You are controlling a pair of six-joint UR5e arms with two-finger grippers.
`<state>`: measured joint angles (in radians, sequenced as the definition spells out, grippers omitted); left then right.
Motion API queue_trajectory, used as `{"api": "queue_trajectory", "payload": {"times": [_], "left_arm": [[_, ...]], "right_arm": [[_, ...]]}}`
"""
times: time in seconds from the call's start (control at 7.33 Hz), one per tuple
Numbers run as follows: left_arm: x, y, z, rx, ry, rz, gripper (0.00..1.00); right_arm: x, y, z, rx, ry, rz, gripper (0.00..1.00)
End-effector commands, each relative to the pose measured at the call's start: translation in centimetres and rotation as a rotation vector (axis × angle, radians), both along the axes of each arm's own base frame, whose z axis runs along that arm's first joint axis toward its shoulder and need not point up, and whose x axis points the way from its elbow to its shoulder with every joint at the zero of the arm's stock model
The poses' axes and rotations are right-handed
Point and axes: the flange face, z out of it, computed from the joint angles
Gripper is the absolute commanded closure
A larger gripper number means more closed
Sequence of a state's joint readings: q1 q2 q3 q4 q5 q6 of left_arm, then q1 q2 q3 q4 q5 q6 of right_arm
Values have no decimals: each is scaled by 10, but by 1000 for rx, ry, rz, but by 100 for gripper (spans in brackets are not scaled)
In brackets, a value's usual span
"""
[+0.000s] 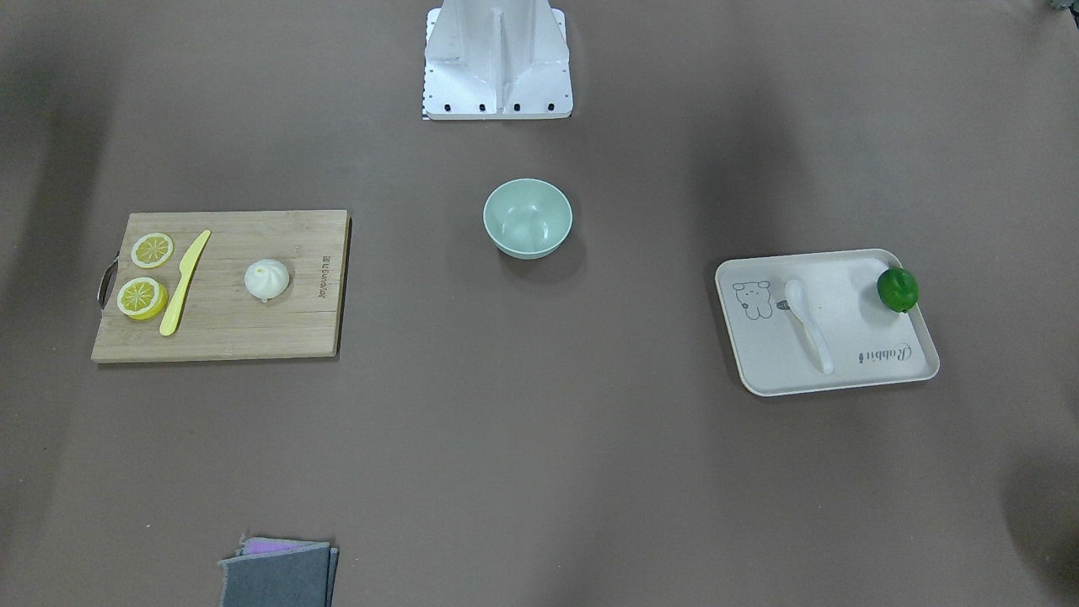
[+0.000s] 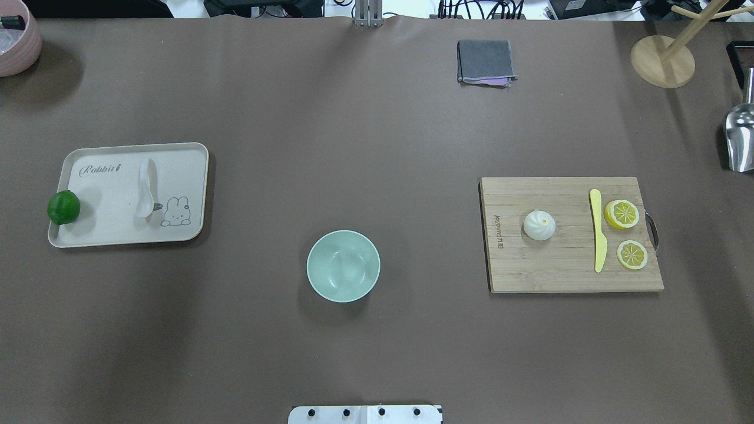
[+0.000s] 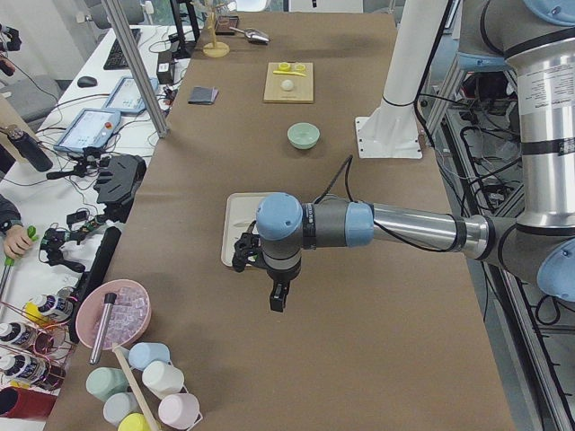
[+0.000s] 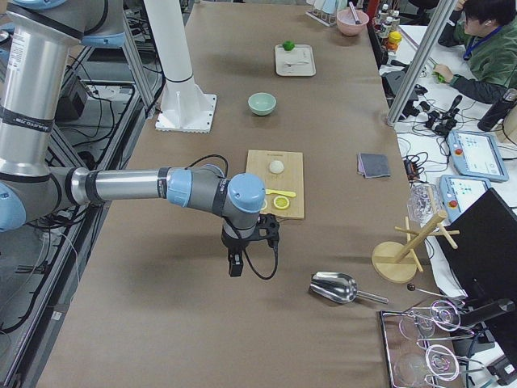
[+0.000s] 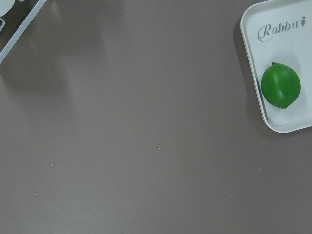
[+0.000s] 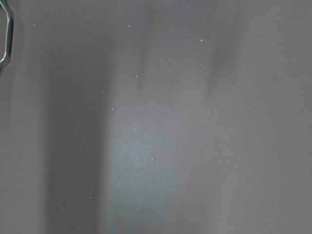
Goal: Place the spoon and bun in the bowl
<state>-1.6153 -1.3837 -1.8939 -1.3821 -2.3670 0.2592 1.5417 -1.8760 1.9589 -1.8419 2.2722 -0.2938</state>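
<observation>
- Round pale mint-green bowl [image 2: 343,266]: table centre.
- White soup spoon [image 2: 145,188]: on cream rectangular tray [image 2: 106,203], bowl's 10 o'clock.
- White pleated bun [image 2: 539,225]: on bamboo board [image 2: 559,268], 3 o'clock.
- Left gripper [image 3: 278,301], right gripper [image 4: 235,265]: opening cannot be told.

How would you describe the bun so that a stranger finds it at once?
Find the wooden cutting board. The bun sits near its printed end: round, white, pleated, unlike the yellow lemon slices and flat yellow knife.

Matt brown table [image 2: 377,147], wooden board [image 2: 565,277], glossy bowl [image 2: 330,259], smooth spoon [image 2: 145,191].
</observation>
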Motion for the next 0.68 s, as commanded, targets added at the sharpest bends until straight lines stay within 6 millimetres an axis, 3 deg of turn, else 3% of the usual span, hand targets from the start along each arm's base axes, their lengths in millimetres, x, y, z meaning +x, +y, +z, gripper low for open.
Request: {"api": "queue_trajectory", "payload": {"times": [0.0,0.55], "left_arm": [[0,2,0,3,-5,3,0],[1,1,-12,29,-1,3,0]], "right_arm": [[0,0,0,2,0,-1,0],[0,-4,-4,12,-4,3,0]]}}
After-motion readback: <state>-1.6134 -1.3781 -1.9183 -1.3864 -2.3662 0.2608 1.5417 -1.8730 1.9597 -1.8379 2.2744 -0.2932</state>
